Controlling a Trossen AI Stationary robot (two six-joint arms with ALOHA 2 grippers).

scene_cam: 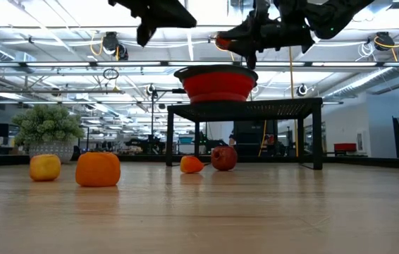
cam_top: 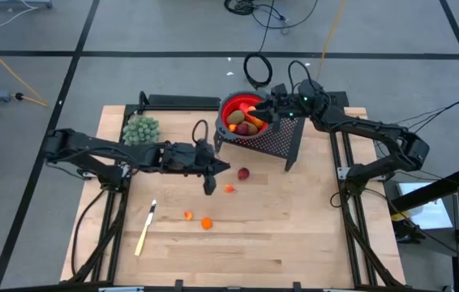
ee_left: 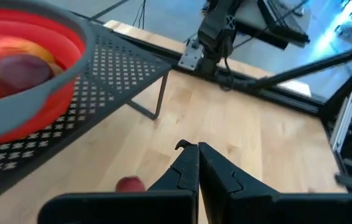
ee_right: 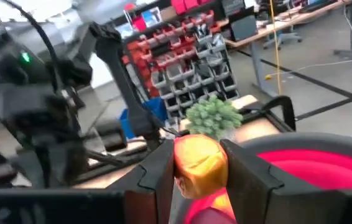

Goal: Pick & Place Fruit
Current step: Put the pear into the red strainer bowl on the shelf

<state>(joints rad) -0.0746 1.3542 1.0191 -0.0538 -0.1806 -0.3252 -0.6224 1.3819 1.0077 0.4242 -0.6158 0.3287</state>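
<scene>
A red bowl [cam_top: 231, 104] sits on a black mesh stand [cam_top: 272, 143] at the table's far middle. It holds a dark red ball [ee_left: 23, 70], a brownish-green oval and orange pieces. My right gripper [ee_right: 199, 168] hovers over the bowl, shut on a small yellow-orange fruit [ee_right: 201, 163]. My left gripper [cam_top: 211, 183] is shut and empty above the table, near the stand's front. A second dark red ball [cam_top: 244, 173] and an orange bit [cam_top: 229, 188] lie on the table just right of it. Two more orange bits [cam_top: 206, 223] lie nearer the front. My right gripper pinches the yellow-orange fruit's two opposite sides [ee_right: 182, 163] between its two fingers. The fruit is lifted clear, above the red bowl's rim [ee_right: 325, 163].
A bushy green clump [cam_top: 141, 130] stands at the far left of the table. A yellow-handled knife [cam_top: 145, 230] lies near the front left. The wooden table's front right is bare board. Black frame rails [cam_top: 347, 174] run along both sides.
</scene>
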